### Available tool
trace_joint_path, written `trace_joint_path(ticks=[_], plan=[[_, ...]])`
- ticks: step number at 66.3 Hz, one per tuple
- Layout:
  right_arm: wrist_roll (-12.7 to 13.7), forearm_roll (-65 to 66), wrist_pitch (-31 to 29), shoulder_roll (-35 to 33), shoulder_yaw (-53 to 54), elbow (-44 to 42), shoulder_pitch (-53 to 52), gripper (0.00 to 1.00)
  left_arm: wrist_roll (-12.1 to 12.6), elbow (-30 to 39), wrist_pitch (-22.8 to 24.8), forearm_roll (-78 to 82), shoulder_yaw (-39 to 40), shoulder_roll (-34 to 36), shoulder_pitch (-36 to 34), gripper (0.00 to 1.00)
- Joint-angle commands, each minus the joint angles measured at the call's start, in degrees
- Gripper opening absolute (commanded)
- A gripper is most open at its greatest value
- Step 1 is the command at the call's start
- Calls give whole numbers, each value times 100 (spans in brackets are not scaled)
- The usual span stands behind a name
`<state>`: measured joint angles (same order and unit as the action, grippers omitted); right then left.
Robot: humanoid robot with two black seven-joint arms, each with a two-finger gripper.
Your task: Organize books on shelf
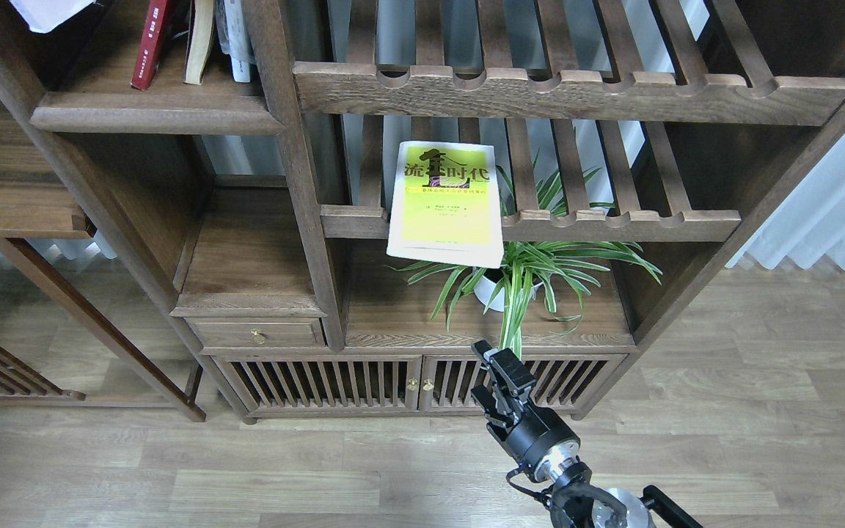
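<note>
Right claw (499, 370), grip state unclear, hangs below the yellow-green book (446, 202) left on a slatted rack (613, 224), not yet shelved

Yellow-green paperback with black Chinese characters (446, 202): flat, face up on slatted rack, near edge overhanging the rail. Dark red paperback (150, 44): leaning upright on solid dark-brown wooden shelf board (155, 117). White paperback's corner (48, 11): at top-left edge.
</note>
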<state>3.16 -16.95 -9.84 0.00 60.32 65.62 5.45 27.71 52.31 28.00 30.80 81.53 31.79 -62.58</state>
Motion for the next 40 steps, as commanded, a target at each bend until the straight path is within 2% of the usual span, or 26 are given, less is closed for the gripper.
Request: trace_joint_path(ticks=[1,13,17,28,40], plan=[[0,-1,0,0,-2,3,0,99,6,-370,0,5,-234,-32,-360,2],[0,-10,0,0,-2,21,0,99,-29,-809,0,286,-436,-550,-808,2],[0,-1,-35,0,6,21,0,99,-108,-985,0,461,-418,-831,-887,2],[0,-1,-71,0,6,21,0,99,-451,-1126,0,471,-445,-964,-940,2],[0,-10,-79,0,6,39,0,99,-460,-1460,0,471,-515,-1034,-1239,2]])
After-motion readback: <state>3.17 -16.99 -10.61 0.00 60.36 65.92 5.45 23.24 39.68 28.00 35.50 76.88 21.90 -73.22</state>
